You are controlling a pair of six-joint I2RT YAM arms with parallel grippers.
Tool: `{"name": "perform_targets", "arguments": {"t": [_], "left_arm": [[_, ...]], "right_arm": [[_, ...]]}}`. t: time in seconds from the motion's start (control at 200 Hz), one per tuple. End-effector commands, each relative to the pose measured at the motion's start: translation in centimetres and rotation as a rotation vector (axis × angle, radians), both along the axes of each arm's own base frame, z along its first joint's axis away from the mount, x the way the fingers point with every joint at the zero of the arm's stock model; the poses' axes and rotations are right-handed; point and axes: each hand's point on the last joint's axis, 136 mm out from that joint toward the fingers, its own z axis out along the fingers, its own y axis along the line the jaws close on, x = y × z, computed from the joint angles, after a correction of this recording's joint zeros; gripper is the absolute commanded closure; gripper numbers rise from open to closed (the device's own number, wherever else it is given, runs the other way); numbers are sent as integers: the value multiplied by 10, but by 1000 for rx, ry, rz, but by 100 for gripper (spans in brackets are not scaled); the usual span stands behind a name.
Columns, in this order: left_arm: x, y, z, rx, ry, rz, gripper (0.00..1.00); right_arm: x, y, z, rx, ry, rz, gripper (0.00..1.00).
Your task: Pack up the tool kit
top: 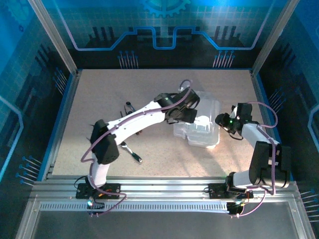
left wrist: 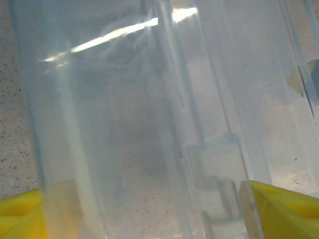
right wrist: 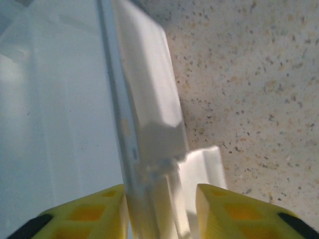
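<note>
Jaws, left: the left gripper (left wrist: 149, 219) stands spread wide, straddling a broad span of the clear whitish rectangular plastic case (top: 203, 130); whether either jaw bears on the plastic cannot be told.
Table, left part: a silver ratchet wrench (top: 133, 153) and a small dark tool (top: 128, 106) lie loose on the speckled beige table (top: 94, 94), well apart from the case.
Table, centre-right: the case sits flat between the two grippers; whether its lid is up or down cannot be told.
Jaws, right: the right gripper (right wrist: 160, 211) is drawn narrow about the case's right-hand edge, by a white moulded tab. One jaw lies against the wall and the other just beside the tab; a firm pinch cannot be confirmed.
Handling, judged: thin-walled and light, fairly stiff yet liable to flex under a hard squeeze. The smooth plastic looks slippery, and the case may skid on the table if pushed from one side only.
Hold points, judged: rims, tab and handle, where the moulding is thickest; avoid the flat panels.
Task stage, judged: packing unfinished, with tools outside the case.
</note>
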Motion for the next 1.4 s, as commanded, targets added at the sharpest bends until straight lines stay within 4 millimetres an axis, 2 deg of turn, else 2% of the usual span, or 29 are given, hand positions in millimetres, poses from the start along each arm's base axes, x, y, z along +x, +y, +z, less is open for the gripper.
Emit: {"name": "perform_targets", "arguments": {"t": [0.0, 0.205, 0.46, 0.615, 0.865, 0.96, 0.985, 1.116, 1.276, 1.391], "left_arm": [[1, -4, 20, -150, -40, -39, 20], [0, 29, 4, -256, -8, -21, 20], [5, 54, -20, -422, 43, 1, 17], [10, 71, -36, -518, 88, 52, 17], [7, 104, -44, -540, 87, 105, 9], [4, 115, -49, -532, 87, 117, 8], [3, 117, -51, -533, 91, 118, 8], [0, 130, -60, -530, 102, 141, 8], [0, 156, -56, -531, 85, 199, 7], [-3, 172, -38, -530, 50, 227, 7]], "right_arm": [[3, 1, -1, -14, 4, 6, 64], [5, 1, 0, -22, 1, 5, 66], [11, 21, -2, -6, -3, 56, 70], [20, 22, -5, -22, 7, 61, 72], [44, 21, -3, -30, 4, 70, 73], [47, 25, -8, -33, 20, 81, 73], [56, 24, 0, -41, 0, 83, 73], [65, 31, -2, -44, 16, 106, 73], [74, 42, -1, -45, 18, 133, 73], [84, 45, 6, -49, -5, 148, 73]]}}
